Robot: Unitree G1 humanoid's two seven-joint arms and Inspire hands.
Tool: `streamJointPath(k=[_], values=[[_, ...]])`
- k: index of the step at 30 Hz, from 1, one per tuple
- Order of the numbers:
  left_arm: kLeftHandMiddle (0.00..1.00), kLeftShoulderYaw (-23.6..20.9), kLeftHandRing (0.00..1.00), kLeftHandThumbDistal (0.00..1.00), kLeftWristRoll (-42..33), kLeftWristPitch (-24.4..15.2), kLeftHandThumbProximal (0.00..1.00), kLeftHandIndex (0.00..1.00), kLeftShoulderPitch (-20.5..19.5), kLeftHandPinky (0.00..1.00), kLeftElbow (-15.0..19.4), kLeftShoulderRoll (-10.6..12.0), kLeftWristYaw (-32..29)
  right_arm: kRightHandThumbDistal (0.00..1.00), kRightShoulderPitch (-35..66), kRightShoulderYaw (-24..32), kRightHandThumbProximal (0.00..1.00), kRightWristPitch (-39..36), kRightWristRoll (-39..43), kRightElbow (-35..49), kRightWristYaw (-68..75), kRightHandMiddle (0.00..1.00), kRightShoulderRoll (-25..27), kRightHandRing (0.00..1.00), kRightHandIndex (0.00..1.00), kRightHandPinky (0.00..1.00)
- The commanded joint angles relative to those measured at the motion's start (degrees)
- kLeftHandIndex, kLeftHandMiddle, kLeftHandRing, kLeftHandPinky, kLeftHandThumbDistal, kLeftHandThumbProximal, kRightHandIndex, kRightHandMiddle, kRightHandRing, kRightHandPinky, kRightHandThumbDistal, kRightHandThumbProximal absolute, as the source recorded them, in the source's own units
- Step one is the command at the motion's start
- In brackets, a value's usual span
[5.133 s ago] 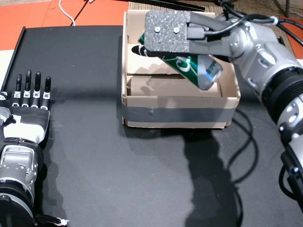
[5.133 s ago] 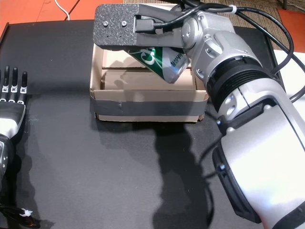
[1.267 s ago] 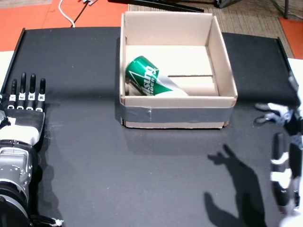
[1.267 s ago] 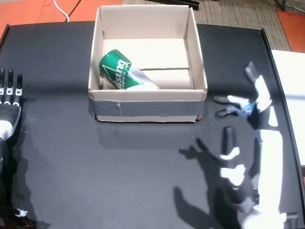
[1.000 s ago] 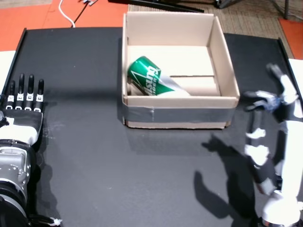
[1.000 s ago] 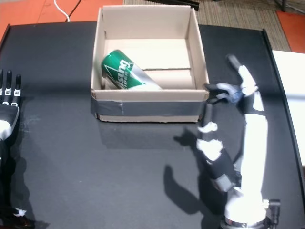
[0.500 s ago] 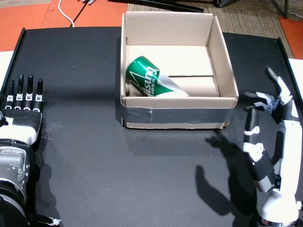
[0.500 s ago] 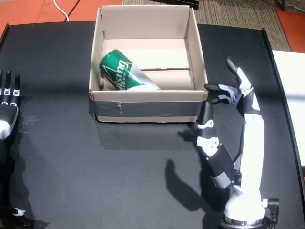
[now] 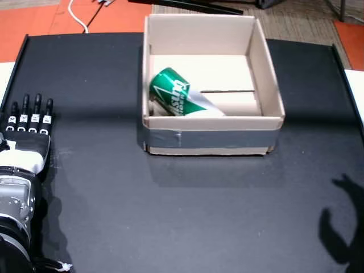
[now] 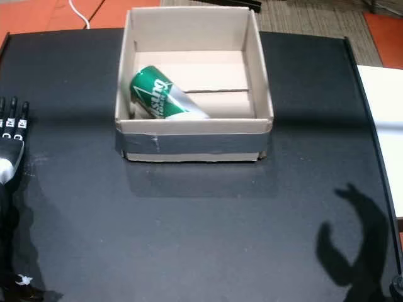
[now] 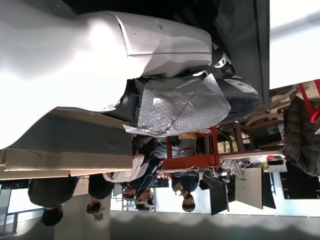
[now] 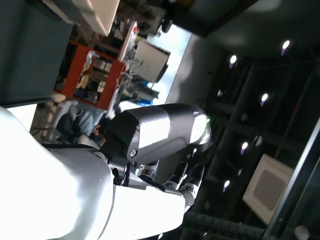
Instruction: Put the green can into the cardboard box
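1. A black tabletop [image 9: 170, 216] fills both head views.
2. Beyond its far edge lie orange floor [image 9: 34, 17] and brown carpet [image 10: 302, 16].
3. A white cable [image 9: 77, 12] crosses the orange floor.
4. Ceiling lights [image 12: 264, 97] show in the right wrist view.

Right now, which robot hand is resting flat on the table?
The left robot hand, fingers straight, at the table's left edge. The right one is off the table; only its shadow shows.

Both head views are bright & sharp, lit from overhead — the cardboard box [image 9: 211, 139] throws a soft shadow toward the camera, and a darker hand-shaped shadow sits low on the right of the black table [image 9: 187, 216]. Wrist views are rotated w/ blown-out white arm shells — right wrist view shows dim ceiling w/ glaring spot lamps [image 12: 263, 99].
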State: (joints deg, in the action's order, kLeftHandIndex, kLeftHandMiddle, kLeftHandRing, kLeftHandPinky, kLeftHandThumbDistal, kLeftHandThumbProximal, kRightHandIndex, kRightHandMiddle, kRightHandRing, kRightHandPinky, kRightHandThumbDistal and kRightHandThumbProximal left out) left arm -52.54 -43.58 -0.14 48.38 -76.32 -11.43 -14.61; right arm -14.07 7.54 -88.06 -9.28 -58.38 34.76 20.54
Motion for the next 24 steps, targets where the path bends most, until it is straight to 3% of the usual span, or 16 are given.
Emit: streamJointPath(k=[1, 4, 5, 6, 8, 9, 10, 12, 15, 16, 17, 20, 24], values=[[0.83, -0.2, 0.9, 0.0, -0.2, -0.4, 1.0, 0.82, -0.8, 0.98, -0.1, -0.7, -0.2, 0.34, 0.2, 1.9, 0.56, 0.7, 2.3, -0.4, -2.4, 0.55, -0.9, 0.7, 0.47, 0.83], [0.81, -0.4, 0.87, 0.0, -0.3, -0.2, 1.0, 0.79, -0.7, 0.94, -0.1, -0.9, 0.4, 0.48, 0.6, 2.6, 0.62, 1.2, 6.0, -0.4, -6.6, 0.55, -1.8, 0.7, 0.46, 0.81], [0.8, -0.4, 0.86, 0.0, -0.3, -0.3, 1.0, 0.78, -0.7, 0.94, -0.1, -0.9, 0.7, 0.47, 0.6, 2.8, 0.63, 1.3, 7.0, -0.4, -8.0, 0.55, -2.0, 0.7, 0.46, 0.81], [0.8, -0.3, 0.86, 0.0, -0.2, -0.3, 1.0, 0.78, -0.8, 0.94, -0.1, -0.9, 0.6, 0.39, 0.7, 2.5, 0.56, 1.4, 8.2, -0.2, -9.7, 0.55, -2.3, 0.69, 0.45, 0.79], [0.76, 0.0, 0.83, 0.01, 0.2, -0.5, 0.97, 0.74, -0.8, 0.91, -0.1, -1.0, 0.8, 0.39, 0.8, 2.2, 0.56, 1.5, 10.2, -0.3, -12.9, 0.55, -2.6, 0.69, 0.45, 0.79], [0.76, 0.0, 0.83, 0.01, 0.2, -0.5, 0.96, 0.74, -0.8, 0.91, -0.1, -0.9, 0.8, 0.37, 0.8, 2.0, 0.53, 1.8, 11.4, -0.2, -14.5, 0.55, -2.8, 0.69, 0.45, 0.79], [0.76, 0.0, 0.82, 0.01, 0.2, -0.5, 0.95, 0.74, -0.8, 0.91, -0.1, -0.9, 0.7, 0.3, 0.8, 1.9, 0.43, 2.0, 12.6, 0.0, -16.0, 0.55, -3.1, 0.69, 0.45, 0.78], [0.76, -0.1, 0.83, 0.0, 0.1, -0.3, 0.96, 0.74, -0.8, 0.92, -0.1, -0.9, 0.5, 0.35, 0.7, 1.6, 0.45, 2.3, 14.8, 0.3, -19.0, 0.56, -3.6, 0.68, 0.44, 0.78], [0.78, -0.1, 0.84, 0.0, -0.1, -0.2, 0.98, 0.76, -0.7, 0.94, 0.0, -0.9, 0.7, 0.26, 0.8, 1.4, 0.37, 3.4, 18.2, 1.1, -23.5, 0.56, -4.4, 0.69, 0.44, 0.78], [0.79, -0.1, 0.85, 0.0, -0.1, -0.2, 1.0, 0.77, -0.7, 0.95, 0.0, -0.9, 0.5, 0.33, 0.8, 1.4, 0.43, 3.7, 19.0, 1.2, -25.0, 0.57, -4.5, 0.7, 0.44, 0.78], [0.78, 0.0, 0.85, 0.0, 0.0, -0.4, 1.0, 0.76, -0.7, 0.94, 0.0, -0.8, 0.5, 0.48, 0.7, 1.6, 0.54, 4.0, 19.7, 1.3, -26.4, 0.57, -4.7, 0.7, 0.44, 0.78], [0.77, 0.1, 0.84, 0.0, 0.1, -0.7, 1.0, 0.75, -0.5, 0.94, 0.0, -0.8, 1.0, 0.6, 0.6, 2.3, 0.61, 4.6, 21.2, 1.6, -30.0, 0.57, -5.1, 0.71, 0.45, 0.79], [0.79, 0.0, 0.86, 0.0, -0.1, -0.6, 1.0, 0.78, -0.5, 0.95, 0.1, -0.7, 0.8, 0.51, 0.4, 2.7, 0.56, 5.7, 24.1, 2.0, -34.7, 0.57, -5.9, 0.72, 0.46, 0.8]])
